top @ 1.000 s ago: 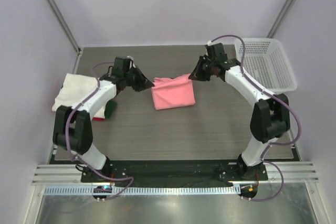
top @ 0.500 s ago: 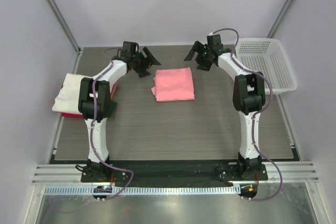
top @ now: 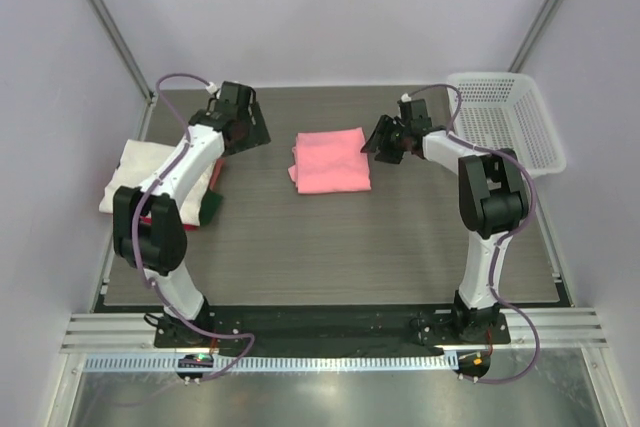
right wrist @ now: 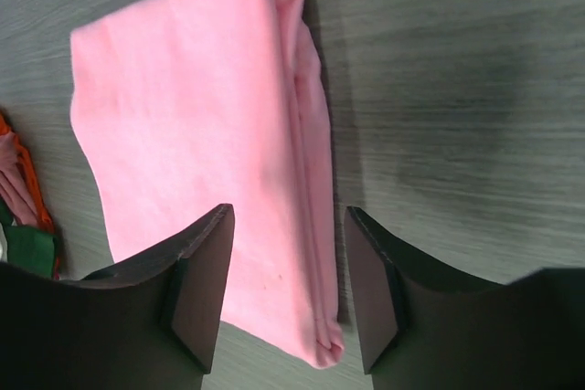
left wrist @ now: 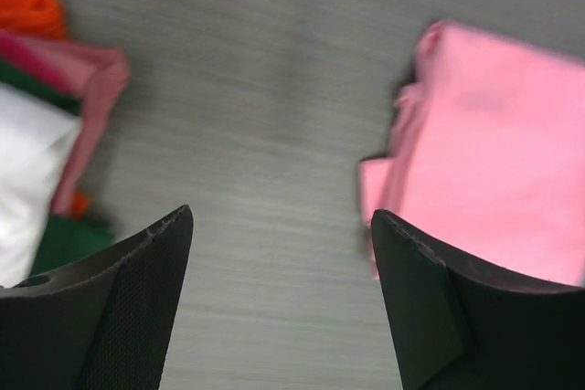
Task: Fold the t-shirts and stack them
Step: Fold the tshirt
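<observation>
**Surface.** Grey wood-grain bench (top: 330, 247), seen from above and behind my arm bases.

**Room.** Pale lilac walls (top: 330, 17) on three sides. A slanted metal post (top: 105, 22) stands at each far corner.

**Container.** White mesh basket (top: 510, 127) at 2 o'clock, in the far right corner of the bench. Its perforated floor and walls show.

**Item 1.** Pink t-shirt (top: 331, 160), folded to a rectangle, lying flat just toward 12 o'clock from the bench's middle.

**Item 2.** Stack at 9 o'clock, on the bench's left edge. The white t-shirt (top: 140, 172) is on top, with the edges of a red t-shirt (left wrist: 26, 5) and a green cloth (top: 211, 207) showing from under it.

**My left hand** (left wrist: 279, 226). Jaws wide apart, nothing between them. It hangs over bare bench between the stack and the pink t-shirt, toward 11 o'clock.

**My right hand** (right wrist: 285, 216). Jaws apart and not closed on anything. It sits at the pink t-shirt's 3 o'clock edge, and that folded edge shows in the gap. I cannot tell whether the fingers touch the cloth.
</observation>
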`<state>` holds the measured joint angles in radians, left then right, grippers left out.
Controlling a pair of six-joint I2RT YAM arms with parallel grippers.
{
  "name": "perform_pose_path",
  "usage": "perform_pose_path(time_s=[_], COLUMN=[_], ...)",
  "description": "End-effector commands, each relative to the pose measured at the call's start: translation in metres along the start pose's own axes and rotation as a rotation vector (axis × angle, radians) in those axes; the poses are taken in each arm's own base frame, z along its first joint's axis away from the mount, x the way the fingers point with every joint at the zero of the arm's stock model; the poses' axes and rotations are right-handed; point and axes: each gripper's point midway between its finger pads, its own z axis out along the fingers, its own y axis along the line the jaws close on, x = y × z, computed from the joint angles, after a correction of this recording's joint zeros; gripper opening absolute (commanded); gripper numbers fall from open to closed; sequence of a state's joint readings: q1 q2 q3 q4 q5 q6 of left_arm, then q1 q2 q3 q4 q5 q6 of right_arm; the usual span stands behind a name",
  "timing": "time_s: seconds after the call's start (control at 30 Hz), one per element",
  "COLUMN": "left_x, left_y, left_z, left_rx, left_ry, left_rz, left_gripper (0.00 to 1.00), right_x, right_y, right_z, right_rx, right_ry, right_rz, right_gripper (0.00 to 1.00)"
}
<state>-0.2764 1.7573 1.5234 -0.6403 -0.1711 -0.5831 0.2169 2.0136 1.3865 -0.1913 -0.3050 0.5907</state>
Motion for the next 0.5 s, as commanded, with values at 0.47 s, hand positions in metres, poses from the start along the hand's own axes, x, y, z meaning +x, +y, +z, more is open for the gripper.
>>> perform_pose_path(time_s=[0.47], left_x=[0.06], left_y=[0.111], left_z=[0.051], left_rx=[-0.843], left_ry=[0.138], left_rz=[0.594], left_gripper=[0.6], right_x=[-0.004], right_y=[0.011], right_z=[-0.013], right_rx=[-0.071], right_ry=[-0.079], right_rz=[0.003], right_gripper=[0.47])
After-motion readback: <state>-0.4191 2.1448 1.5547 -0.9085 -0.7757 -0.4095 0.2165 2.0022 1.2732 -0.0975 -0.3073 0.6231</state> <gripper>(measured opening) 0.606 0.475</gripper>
